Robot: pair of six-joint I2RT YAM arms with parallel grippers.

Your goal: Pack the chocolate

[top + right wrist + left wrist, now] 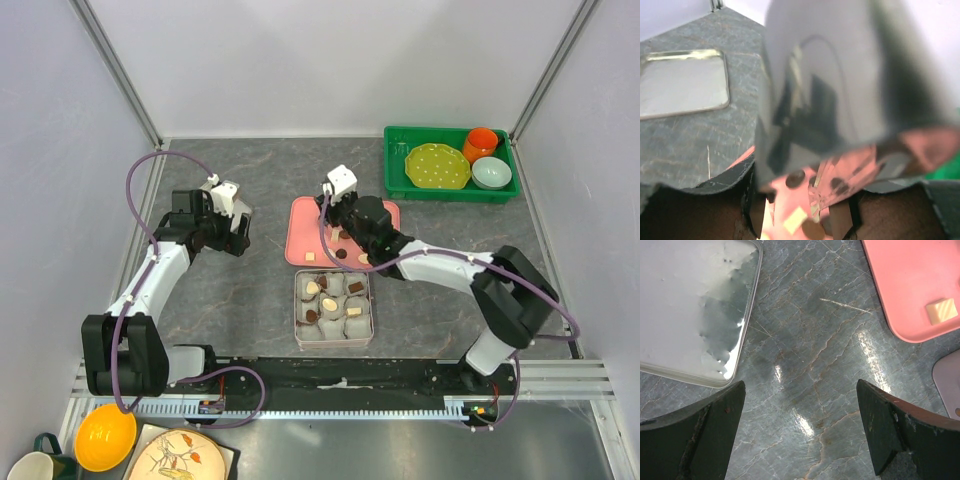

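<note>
Left tool (801,390) is wide open with nothing in it, over bare table (810,340) between a flat silver lid (690,305) and the pink tray (300,215). Your right tool (805,212) hangs over that tray, jaws roughly half apart. A blurred shiny surface (840,75) fills its camera, so you can't tell if anything's gripped. Chocolate (340,256): loose pieces on the tray mid-table, more in the tin (296,310) just beside it, toward the near edge.

Loose chocolate (341,256): dark and cream pieces, flat on the pink tray (303,215).
Packed chocolate (329,304): several seated in the tin (334,346).
</note>
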